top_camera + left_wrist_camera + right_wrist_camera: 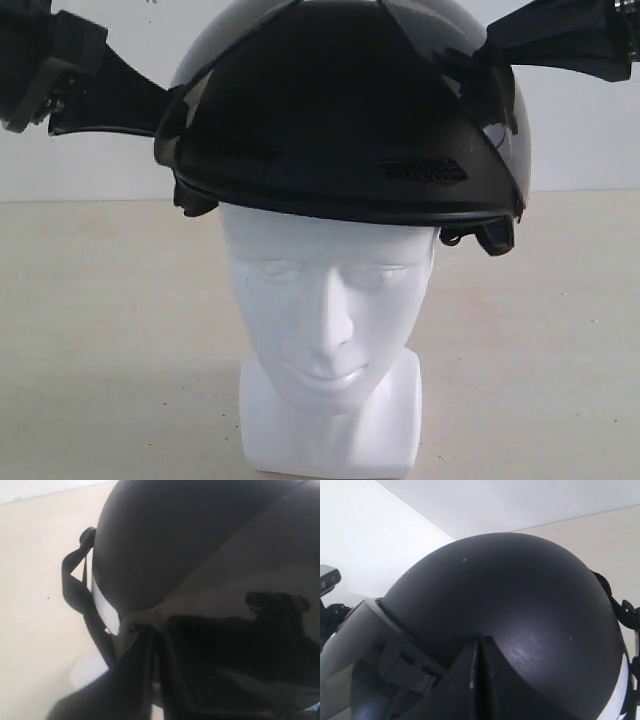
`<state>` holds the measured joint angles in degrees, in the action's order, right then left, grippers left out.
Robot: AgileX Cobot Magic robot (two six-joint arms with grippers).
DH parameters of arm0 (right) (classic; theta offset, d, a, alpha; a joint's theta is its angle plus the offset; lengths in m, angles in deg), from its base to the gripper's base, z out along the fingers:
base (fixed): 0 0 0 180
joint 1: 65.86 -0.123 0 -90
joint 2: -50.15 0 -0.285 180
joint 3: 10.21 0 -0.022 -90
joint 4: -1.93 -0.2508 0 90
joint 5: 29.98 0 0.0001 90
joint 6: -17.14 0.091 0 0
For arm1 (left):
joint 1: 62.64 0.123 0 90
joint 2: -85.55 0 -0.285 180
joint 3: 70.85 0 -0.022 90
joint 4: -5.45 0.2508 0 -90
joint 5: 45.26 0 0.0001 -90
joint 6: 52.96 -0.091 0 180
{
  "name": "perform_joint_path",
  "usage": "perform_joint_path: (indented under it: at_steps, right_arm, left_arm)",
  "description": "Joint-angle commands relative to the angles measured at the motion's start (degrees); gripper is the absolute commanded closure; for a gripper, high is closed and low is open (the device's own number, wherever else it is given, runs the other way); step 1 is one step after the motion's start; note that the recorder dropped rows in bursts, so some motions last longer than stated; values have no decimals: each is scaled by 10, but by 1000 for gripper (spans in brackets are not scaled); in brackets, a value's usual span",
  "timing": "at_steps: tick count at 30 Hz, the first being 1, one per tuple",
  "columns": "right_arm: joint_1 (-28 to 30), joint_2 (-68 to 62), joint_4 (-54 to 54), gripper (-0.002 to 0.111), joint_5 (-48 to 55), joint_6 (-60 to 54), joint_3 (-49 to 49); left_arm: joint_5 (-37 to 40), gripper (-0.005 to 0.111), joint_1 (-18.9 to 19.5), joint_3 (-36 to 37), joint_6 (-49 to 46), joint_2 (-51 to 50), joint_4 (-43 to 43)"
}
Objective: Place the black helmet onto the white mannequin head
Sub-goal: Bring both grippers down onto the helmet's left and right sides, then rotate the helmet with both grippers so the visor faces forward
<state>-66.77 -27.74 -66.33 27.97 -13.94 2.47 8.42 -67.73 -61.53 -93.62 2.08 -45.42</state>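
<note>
Matte-black helmet (330, 130) — smoky grey visor (342, 650), glossy white mannequin head (325, 300), beige table (100, 330)

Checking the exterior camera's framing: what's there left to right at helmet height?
Left arm's black claw → rounded matte-black helmet with smoky visor → right arm's black claw. The glossy white mannequin head sits under the helmet, so it's left out.

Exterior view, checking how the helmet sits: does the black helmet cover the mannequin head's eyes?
No, the black helmet has its rim across the forehead of the white mannequin head, whose moulded eyes show below it.
</note>
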Motion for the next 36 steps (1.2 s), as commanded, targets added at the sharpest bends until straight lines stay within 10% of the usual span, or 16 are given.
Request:
perform_joint_path:
  at_steps: [1,36]
  right_arm:
    - [-3,3,-4,108,40,-9,-1]
    - [-3,48,-43,108,-23,-48,-1]
  left_arm:
    - [74,102,-10,25,-1,3,24]
    - [-49,102,-6,-51,83,123,102]
